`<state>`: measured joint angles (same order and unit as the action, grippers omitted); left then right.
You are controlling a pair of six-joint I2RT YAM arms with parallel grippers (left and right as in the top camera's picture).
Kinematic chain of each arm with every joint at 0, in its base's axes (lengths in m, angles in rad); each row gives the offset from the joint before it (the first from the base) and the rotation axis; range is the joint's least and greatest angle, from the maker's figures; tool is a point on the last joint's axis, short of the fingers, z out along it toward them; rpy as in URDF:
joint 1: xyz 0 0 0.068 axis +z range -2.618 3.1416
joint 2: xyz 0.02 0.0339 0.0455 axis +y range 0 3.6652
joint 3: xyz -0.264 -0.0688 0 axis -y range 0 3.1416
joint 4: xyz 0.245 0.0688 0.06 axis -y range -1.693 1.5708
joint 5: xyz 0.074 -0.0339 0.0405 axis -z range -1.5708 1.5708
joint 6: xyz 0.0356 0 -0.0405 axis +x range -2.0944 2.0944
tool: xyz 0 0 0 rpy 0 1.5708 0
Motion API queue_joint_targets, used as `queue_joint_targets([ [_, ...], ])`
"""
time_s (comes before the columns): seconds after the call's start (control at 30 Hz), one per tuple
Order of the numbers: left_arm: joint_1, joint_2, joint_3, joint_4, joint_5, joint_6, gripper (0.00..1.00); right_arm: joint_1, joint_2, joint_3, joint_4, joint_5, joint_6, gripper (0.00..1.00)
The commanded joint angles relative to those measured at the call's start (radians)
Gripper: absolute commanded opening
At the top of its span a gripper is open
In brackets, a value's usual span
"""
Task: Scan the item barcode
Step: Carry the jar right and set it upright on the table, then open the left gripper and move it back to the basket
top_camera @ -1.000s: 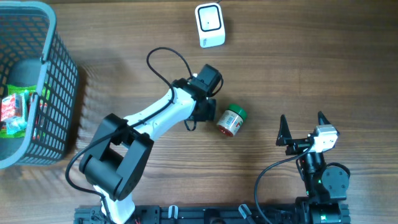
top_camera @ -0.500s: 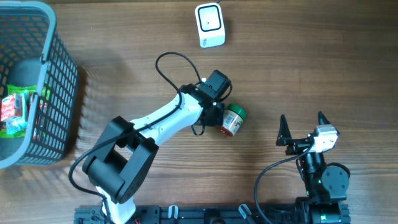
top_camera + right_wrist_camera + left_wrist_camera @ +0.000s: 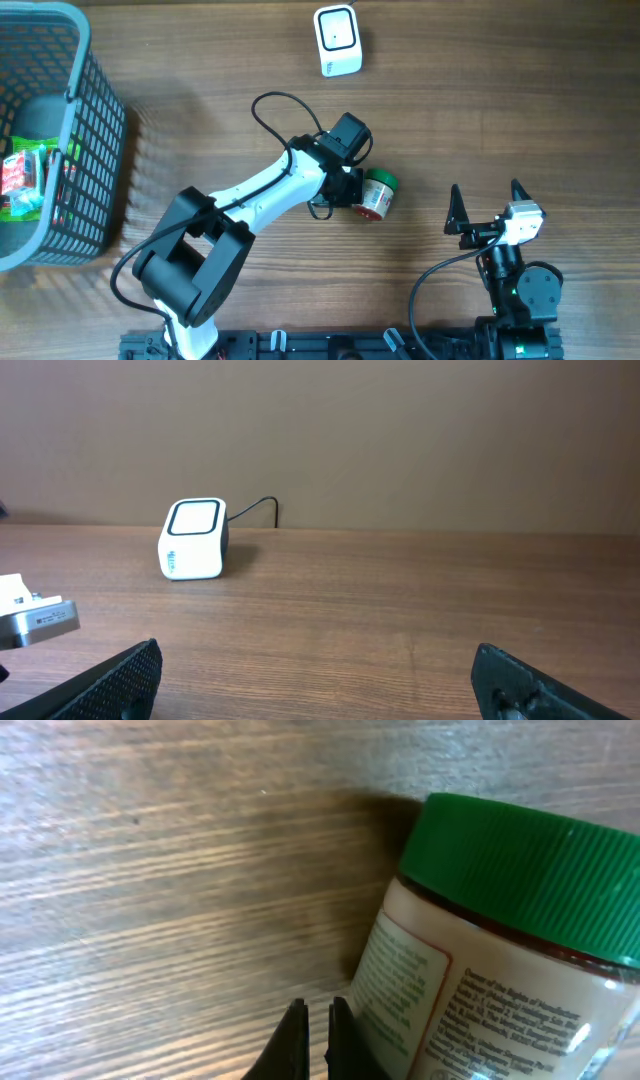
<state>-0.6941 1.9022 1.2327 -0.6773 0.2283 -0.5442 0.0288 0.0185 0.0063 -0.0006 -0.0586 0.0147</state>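
A small jar with a green screw lid [image 3: 373, 194] lies on its side on the wooden desk [image 3: 500, 100], a little right of the middle, its lid turned toward the far right and its labelled body toward the robot. The left claw [image 3: 318, 1028] is clenched with nothing between its fingers, the two thin tips almost together and low over the desk. The jar sits immediately to the right of those tips, its printed label right against the nearer finger, though whether they actually touch cannot be made out. From overhead, the left arm reaches diagonally across the desk and ends at the jar's left side. The right claw [image 3: 488, 206] stands released, its fingers spread wide, near the robot's base and well apart from the jar. A white barcode scanner [image 3: 337, 40] stands at the far edge of the desk, away from the jar, and a grey mesh basket [image 3: 95, 130] holding packaged goods stands at the left.
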Motion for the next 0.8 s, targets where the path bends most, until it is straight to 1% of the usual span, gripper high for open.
queue_joint_targets([
  [0.0, -0.002, 0.011, -0.012, -0.021, 0.068, -0.049, 0.06, -0.004, -0.001, -0.001, 0.003, 0.010, 0.014, 1.00],
  [0.23, -0.002, 0.011, -0.012, -0.065, 0.074, -0.051, 0.10, -0.004, -0.001, -0.001, 0.003, 0.010, 0.014, 1.00],
  [0.37, -0.002, 0.011, -0.012, -0.068, 0.029, -0.051, 0.11, -0.004, -0.001, -0.001, 0.003, 0.010, 0.014, 1.00],
  [0.5, 0.002, 0.011, -0.011, -0.068, 0.013, -0.050, 0.11, -0.004, -0.001, -0.001, 0.003, 0.010, 0.014, 1.00],
  [0.63, 0.027, 0.011, -0.010, -0.076, -0.033, -0.040, 0.15, -0.004, -0.001, -0.001, 0.003, 0.010, 0.014, 1.00],
  [0.77, 0.084, 0.004, 0.020, -0.116, -0.055, -0.036, 0.21, -0.004, -0.001, -0.001, 0.003, 0.010, 0.014, 1.00],
])
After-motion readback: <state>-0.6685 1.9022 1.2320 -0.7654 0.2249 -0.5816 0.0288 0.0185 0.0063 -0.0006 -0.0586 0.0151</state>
